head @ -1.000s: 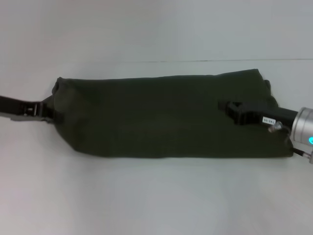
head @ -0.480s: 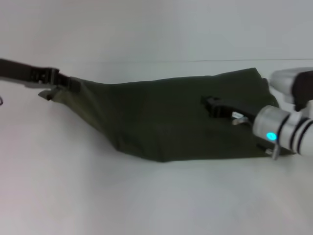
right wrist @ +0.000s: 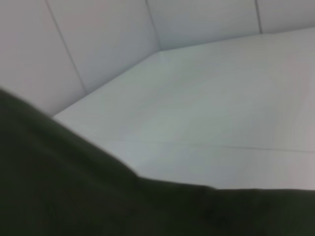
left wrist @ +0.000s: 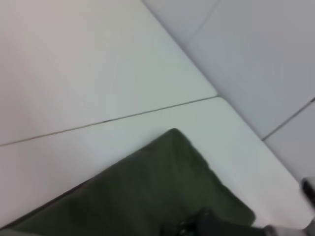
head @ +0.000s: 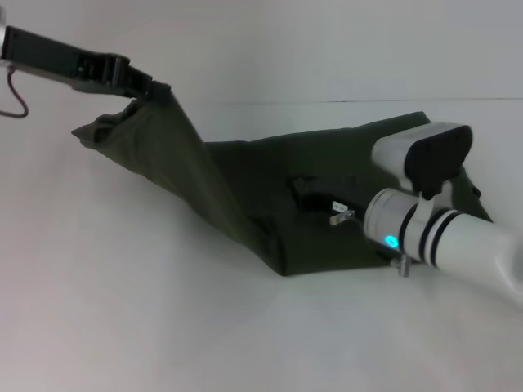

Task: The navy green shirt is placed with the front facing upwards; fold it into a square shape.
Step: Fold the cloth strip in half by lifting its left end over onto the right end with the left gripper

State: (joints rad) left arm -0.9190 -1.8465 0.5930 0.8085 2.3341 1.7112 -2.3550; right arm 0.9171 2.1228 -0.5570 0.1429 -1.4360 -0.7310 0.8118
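**Now the left end of the shirt is up, the right end is pinned**

Clearly the navy green shirt [head: 327, 196] lies as a long narrow band across the white table [head: 163, 327], with its long axis running from the robot's left to its right. The left hand [head: 145, 85] is closed on the left end of this band and holds it high above the table, so the cloth hangs from it in a steep slope down to the flat part. The right hand [head: 310, 192] rests on the cloth near the middle of the band, just where the slope meets the table. Whether its fingers are open or closed I cannot tell; they are dark against the dark cloth. In my judgement the lifted end is about to be laid back down on the robot's left.
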